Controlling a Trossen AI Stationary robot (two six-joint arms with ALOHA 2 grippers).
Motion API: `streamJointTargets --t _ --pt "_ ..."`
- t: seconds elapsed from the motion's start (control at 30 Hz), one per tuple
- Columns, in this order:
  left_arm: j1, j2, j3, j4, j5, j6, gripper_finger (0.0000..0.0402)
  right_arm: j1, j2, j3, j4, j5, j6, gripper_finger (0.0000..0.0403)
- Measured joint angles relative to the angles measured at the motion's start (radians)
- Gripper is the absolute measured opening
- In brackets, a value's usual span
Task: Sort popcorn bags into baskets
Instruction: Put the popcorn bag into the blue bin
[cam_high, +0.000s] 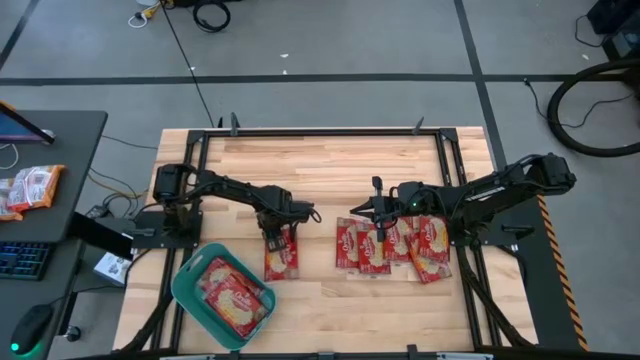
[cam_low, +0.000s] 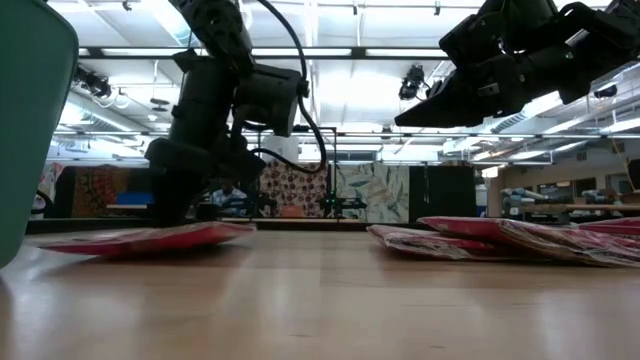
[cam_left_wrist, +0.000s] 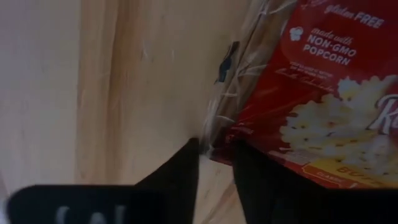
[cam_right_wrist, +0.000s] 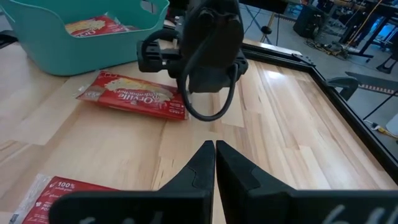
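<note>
One red popcorn bag (cam_high: 282, 255) lies flat on the wood just beyond the teal basket (cam_high: 190, 292), which holds two more bags (cam_high: 232, 297). My left gripper (cam_high: 272, 233) points straight down onto that bag's far end and is closing on its edge. In the low view the bag (cam_low: 150, 238) lies on the tabletop under the gripper (cam_low: 175, 215). Several more bags (cam_high: 390, 245) lie side by side at the right. My right gripper (cam_high: 360, 208) hangs shut above the far ends of the leftmost ones, holding nothing. My left gripper comes from above, fingers pointing down, at the bag's crimped edge (cam_left_wrist: 219, 144) near a far corner. The edge runs into the narrow gap between the two fingers (cam_left_wrist: 183, 174). The bag still lies flat on the table (cam_low: 215, 232).
A dark metal frame (cam_high: 455, 170) runs round the wooden top. A side table (cam_high: 60, 150) at the left carries paler orange-and-white packets (cam_high: 30, 188) and a keyboard. Bare wood lies between the single bag and the row at the right.
</note>
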Motion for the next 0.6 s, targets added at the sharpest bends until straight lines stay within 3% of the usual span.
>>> streamJointTargets --t 0.17,0.5,0.6 --pt "0.000 0.001 0.024 -0.015 -0.003 -0.022 0.0010 0.000 0.000 0.000 0.000 0.000 0.000 0.0020" --pt "-0.018 -0.055 0.152 0.005 0.029 -0.039 0.0003 0.000 0.000 0.000 -0.017 -0.002 0.005 0.0020" --pt "-0.039 -0.057 0.186 0.004 0.028 -0.032 0.0002 0.000 0.001 0.000 -0.087 -0.067 0.016 0.0020"
